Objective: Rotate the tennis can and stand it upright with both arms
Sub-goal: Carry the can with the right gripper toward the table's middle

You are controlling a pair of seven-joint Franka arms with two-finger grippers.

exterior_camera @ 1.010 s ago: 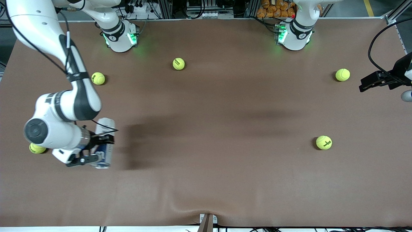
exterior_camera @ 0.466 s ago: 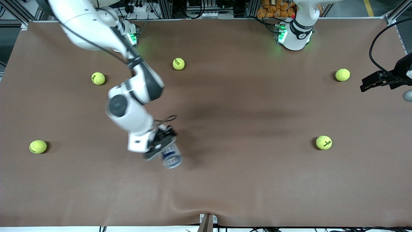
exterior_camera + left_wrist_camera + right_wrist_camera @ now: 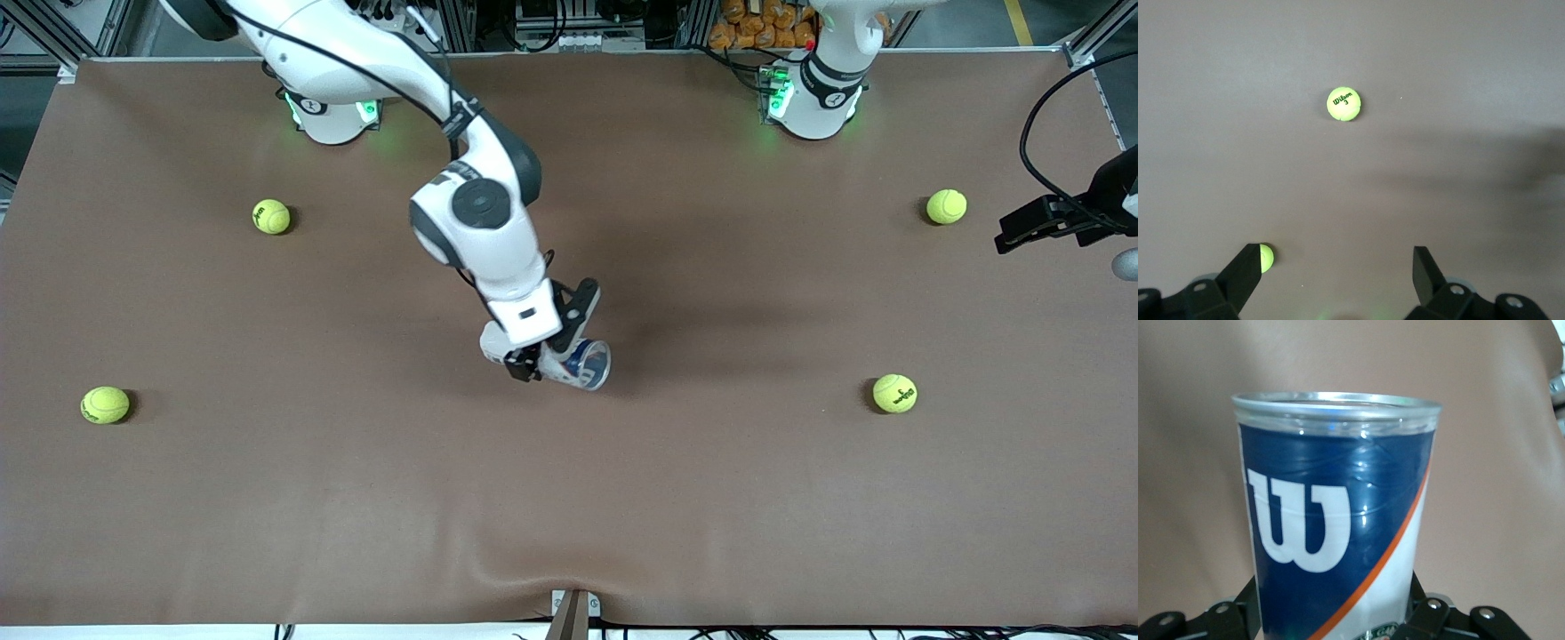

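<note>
my right gripper (image 3: 553,354) grasps the can (image 3: 582,363) over mid-table, tilted, not yet upright. my left gripper (image 3: 1335,267) waits, fingers spread, empty.

5 tennis balls (image 3: 271,216) lie scattered on the brown table (image 3: 711,516).

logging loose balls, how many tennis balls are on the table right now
4 in view. Two toward the right arm's end: one farther from the front camera, one nearer. Two toward the left arm's end: one farther, one nearer. The right arm hides another.
</note>
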